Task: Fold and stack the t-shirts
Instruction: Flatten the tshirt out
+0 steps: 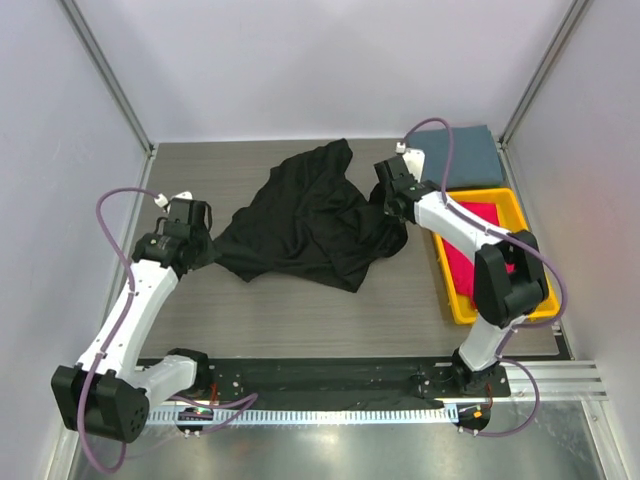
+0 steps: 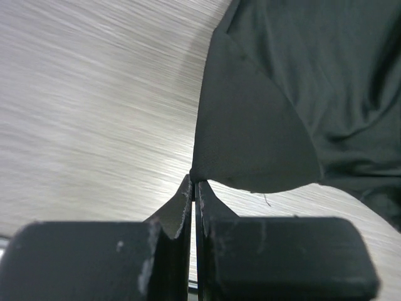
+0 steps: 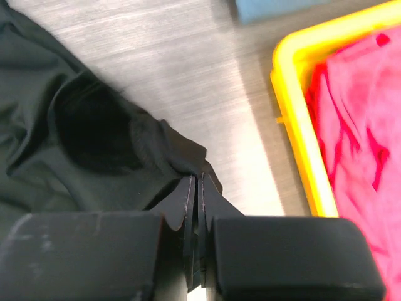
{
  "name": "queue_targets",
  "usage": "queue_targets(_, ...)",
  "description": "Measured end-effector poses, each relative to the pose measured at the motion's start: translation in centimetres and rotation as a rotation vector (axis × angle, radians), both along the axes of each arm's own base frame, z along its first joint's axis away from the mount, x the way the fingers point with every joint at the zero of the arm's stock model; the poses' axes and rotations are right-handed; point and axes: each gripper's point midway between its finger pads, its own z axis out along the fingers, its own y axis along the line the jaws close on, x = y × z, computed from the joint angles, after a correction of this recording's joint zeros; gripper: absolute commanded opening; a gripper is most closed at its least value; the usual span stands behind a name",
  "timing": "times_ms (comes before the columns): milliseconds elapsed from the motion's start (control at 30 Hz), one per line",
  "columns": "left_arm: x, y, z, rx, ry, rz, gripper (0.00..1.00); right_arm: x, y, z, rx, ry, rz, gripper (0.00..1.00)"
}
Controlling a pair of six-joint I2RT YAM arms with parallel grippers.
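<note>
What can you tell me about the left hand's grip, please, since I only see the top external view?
Observer: The left wrist view shows the left hand shut, pinching a pointed corner of the black t-shirt.
Operator: Thank you; and the other one?
Observer: Its wrist view shows the right hand shut on a bunched edge of that shirt.
Operator: Is the shirt in the yellow tray folded?
Observer: No; the magenta-red t-shirt there lies crumpled, with deep creases.
</note>
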Motion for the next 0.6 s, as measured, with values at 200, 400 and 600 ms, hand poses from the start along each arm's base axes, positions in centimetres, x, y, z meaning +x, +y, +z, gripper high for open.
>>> queue_targets(200, -0.9, 2.6, 1.0, 0.094, 0.006, 0.055, 0.0, 5.2, 3.0, -1.4, 0.047, -0.006, 0.102, 0.06)
queue_targets(400, -1.9, 5.1, 2.4, 0.143, -0.04, 0.132, 0.0, 13.1, 7.6, -0.8, 0.149, -0.089, 0.195, 0.21)
queue_targets(600, -1.7, 3.2, 2.4, 0.044, -0.054, 0.071, 0.0, 16.7, 8.7, 1.3, 0.165, -0.121, 0.201, 0.39)
